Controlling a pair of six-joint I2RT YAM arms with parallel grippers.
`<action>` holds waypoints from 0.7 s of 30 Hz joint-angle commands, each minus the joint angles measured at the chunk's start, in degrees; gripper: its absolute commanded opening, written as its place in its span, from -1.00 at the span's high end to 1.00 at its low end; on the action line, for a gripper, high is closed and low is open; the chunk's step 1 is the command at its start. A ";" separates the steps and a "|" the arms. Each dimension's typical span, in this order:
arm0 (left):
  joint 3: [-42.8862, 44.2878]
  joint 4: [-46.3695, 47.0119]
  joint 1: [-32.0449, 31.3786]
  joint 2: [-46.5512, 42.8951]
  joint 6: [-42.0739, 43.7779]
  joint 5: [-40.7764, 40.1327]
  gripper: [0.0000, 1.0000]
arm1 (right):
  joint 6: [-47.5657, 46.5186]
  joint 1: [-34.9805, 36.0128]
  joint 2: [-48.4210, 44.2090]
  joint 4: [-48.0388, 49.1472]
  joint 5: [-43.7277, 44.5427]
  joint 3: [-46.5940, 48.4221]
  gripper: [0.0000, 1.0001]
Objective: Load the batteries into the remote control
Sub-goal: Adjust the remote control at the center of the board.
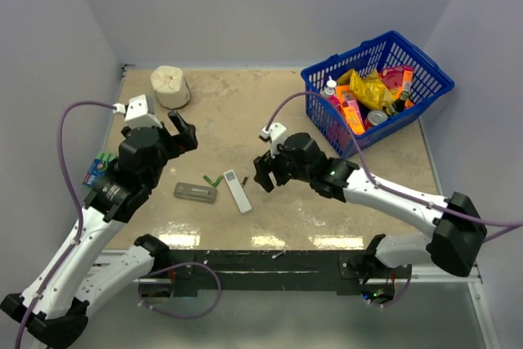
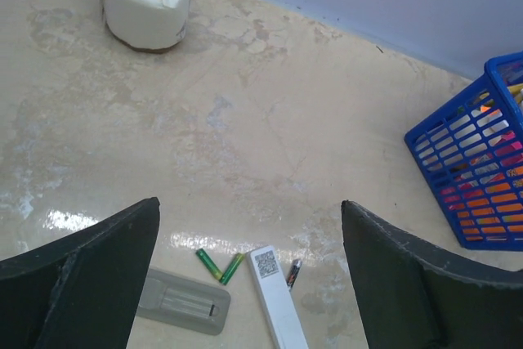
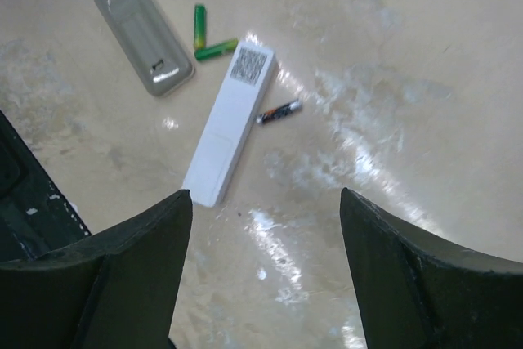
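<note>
Bare tabletop (image 1: 245,112) lay open right of the remote control (image 1: 238,191), whose left side was hemmed by a grey flat piece (image 1: 195,193) and green batteries (image 1: 213,180), a dark battery (image 1: 244,179) beside its far end; the blue basket (image 1: 376,87) and paper roll (image 1: 170,86) stood well apart.

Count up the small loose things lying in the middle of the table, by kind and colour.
Green batteries: 2
Dark battery: 1
White remote control: 1
Grey flat piece: 1
Total: 5
</note>
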 commanded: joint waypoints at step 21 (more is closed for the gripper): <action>-5.88 -4.93 0.38 -5.58 -3.66 1.71 -0.96 | 22.80 10.63 21.82 3.24 7.67 2.16 -0.18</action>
